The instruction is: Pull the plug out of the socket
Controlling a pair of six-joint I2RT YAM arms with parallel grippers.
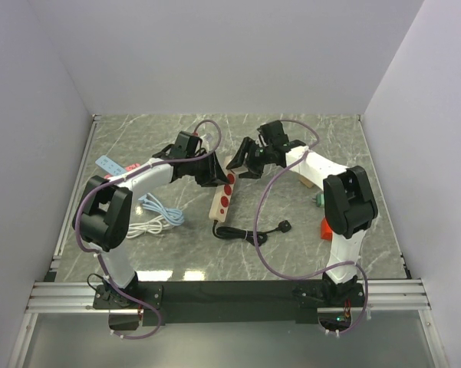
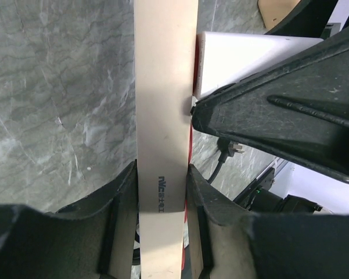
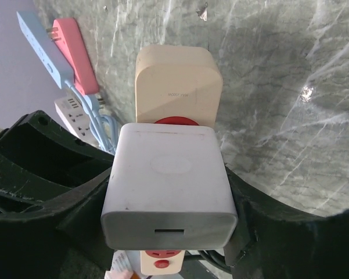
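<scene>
A beige power strip with red sockets is held up above the table's middle. My left gripper is shut on it; in the left wrist view the strip stands edge-on between my fingers. A white block-shaped plug sits over the strip's red socket near its beige end. My right gripper is shut on the plug's two sides. From the left wrist the plug appears to rest against the strip's face. In the top view my right gripper hides the plug.
The strip's black cord coils toward me and ends in a loose black plug. Blue, pink and white strips with cables lie at the left. Red and green objects lie at the right.
</scene>
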